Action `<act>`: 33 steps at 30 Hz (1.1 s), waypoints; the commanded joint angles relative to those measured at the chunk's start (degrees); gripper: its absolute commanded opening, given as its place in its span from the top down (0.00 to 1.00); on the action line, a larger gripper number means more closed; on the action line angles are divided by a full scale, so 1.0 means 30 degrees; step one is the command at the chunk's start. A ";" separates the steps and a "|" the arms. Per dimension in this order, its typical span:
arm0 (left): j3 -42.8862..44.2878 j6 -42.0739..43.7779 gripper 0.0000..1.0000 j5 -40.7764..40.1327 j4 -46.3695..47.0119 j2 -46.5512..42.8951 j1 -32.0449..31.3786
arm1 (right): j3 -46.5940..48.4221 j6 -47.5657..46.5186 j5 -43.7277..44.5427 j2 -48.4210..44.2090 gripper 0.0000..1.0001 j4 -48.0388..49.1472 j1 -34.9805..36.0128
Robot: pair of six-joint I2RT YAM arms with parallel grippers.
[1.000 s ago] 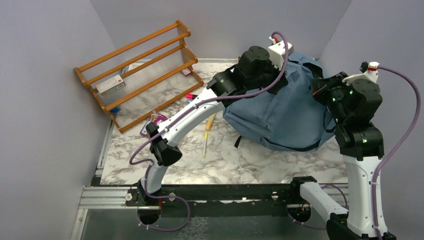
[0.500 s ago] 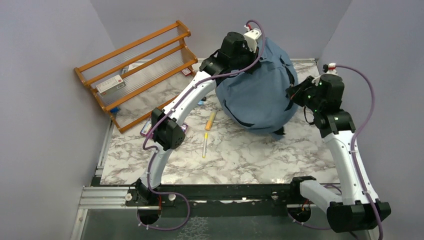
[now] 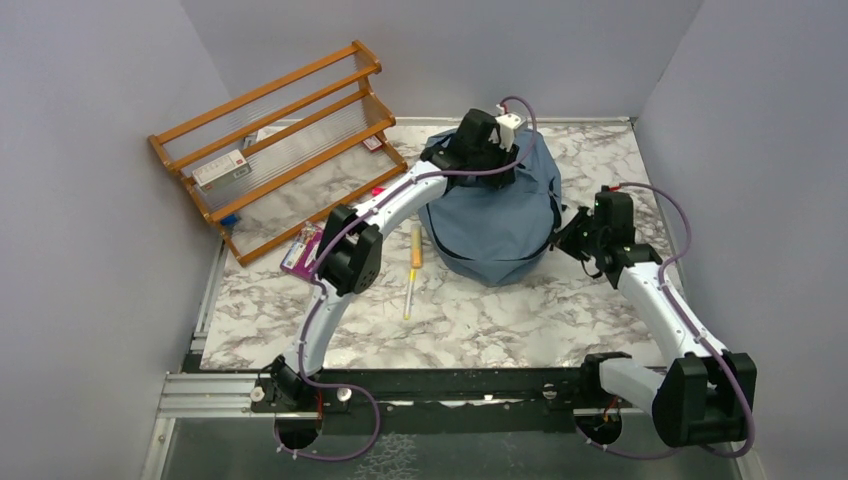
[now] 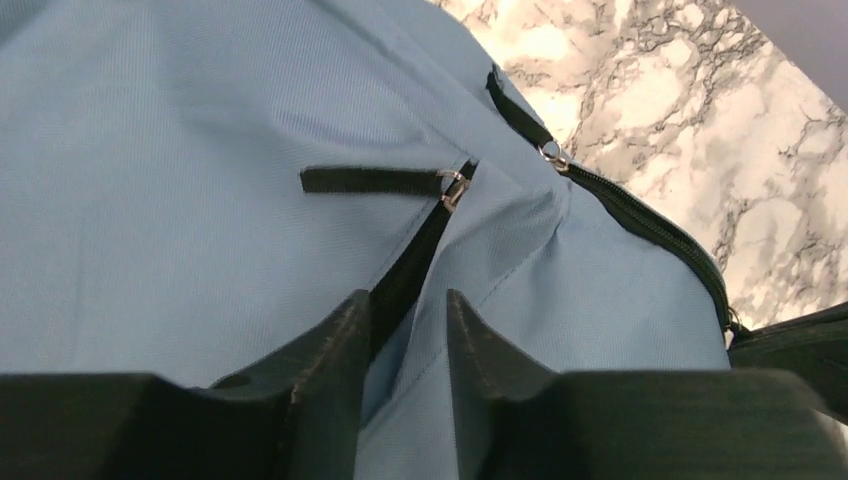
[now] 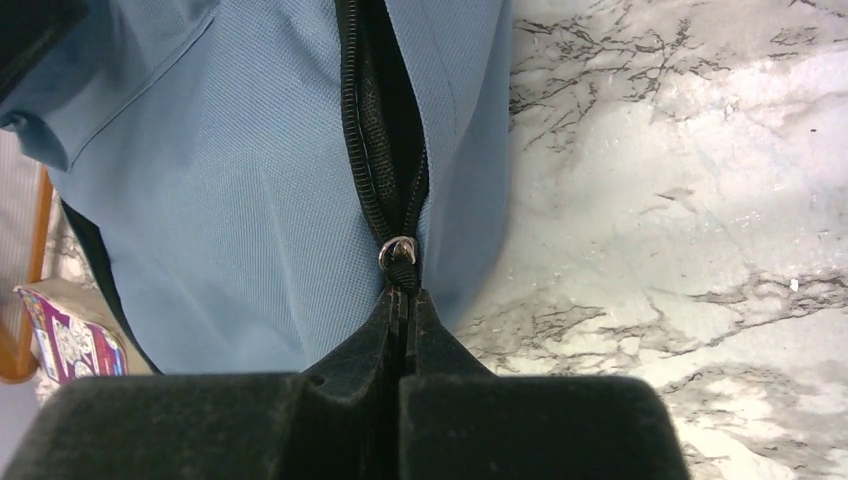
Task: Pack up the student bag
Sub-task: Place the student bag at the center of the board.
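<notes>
The student bag (image 3: 495,215), a dusty-blue fabric backpack, sits on the marble table at centre back. My left gripper (image 3: 487,150) moves just above its top. In the left wrist view its jaws (image 4: 405,297) stand slightly apart over a fold of blue fabric and a dark zip line (image 4: 420,250). My right gripper (image 3: 566,232) is at the bag's right side. In the right wrist view it (image 5: 403,295) is shut on the black zipper pull (image 5: 400,255) at the end of a partly open zip (image 5: 375,120).
A wooden rack (image 3: 280,140) leans at the back left with a small box (image 3: 220,168) on it. An orange marker (image 3: 416,245), a yellow pen (image 3: 409,293) and a purple packet (image 3: 303,247) lie left of the bag. Walls close in on three sides.
Both arms have come down and the bag, held up a second ago, now sits on the table further left. The left jaws have parted a little.
</notes>
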 commanded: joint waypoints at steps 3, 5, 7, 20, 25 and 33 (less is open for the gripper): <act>-0.3580 -0.0773 0.43 -0.0348 0.2916 -0.2910 0.0073 | -0.0702 0.0079 -0.0484 0.0240 0.99 0.1173 -0.0002; -0.5132 -0.1353 0.38 -0.0511 0.3760 -0.3995 0.0061 | -0.0770 0.0101 -0.0573 0.0253 0.99 0.1198 0.0010; -0.6612 -0.1838 0.36 -0.0565 0.4405 -0.5064 0.0000 | -0.0784 0.0237 -0.0816 0.0232 0.99 0.1259 -0.0004; -1.7278 -0.1212 0.35 -0.2845 0.8592 -1.1107 -0.3093 | 0.1073 0.1807 -0.2958 -0.0956 0.99 0.0477 -0.0004; -1.8834 -0.0570 0.35 -0.4685 0.8706 -1.1382 -0.4480 | 0.1344 0.1797 -0.3193 -0.0977 0.99 0.0146 -0.0004; -1.9653 0.1275 0.33 -0.7279 0.8763 -1.1618 -0.5120 | 0.0905 0.1661 -0.3707 -0.0977 1.00 0.0153 -0.0004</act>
